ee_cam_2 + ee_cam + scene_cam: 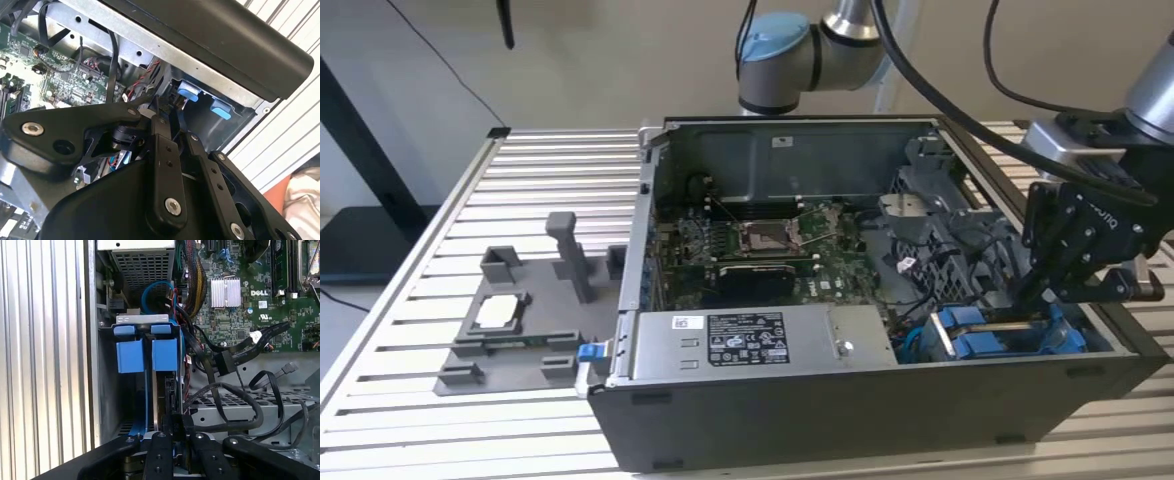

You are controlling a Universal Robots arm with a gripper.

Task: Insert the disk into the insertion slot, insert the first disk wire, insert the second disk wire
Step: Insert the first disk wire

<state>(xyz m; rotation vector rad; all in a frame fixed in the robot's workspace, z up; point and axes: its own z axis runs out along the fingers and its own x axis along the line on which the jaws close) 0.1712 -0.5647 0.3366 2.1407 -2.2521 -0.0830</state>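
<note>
Fingers [161,452] pinch narrow on black wire connector [175,423] — beside disk [166,390] within insertion slot [107,390].

Your arm [781,50] is built of silver-grey tubular links and a rounded joint with a pale blue cap. Thick black cables [914,78] loop down beside it. Your gripper [1027,318] is matte black with white lettering on its side. In both wrist views its hinged black plates carry bright silver screw heads [172,206].

Blue-framed disk [166,387] sits edge-on in insertion slot [106,390]. From disk: gripper [176,424] at 6 o'clock, black cables [235,395] at 3 o'clock.
</note>
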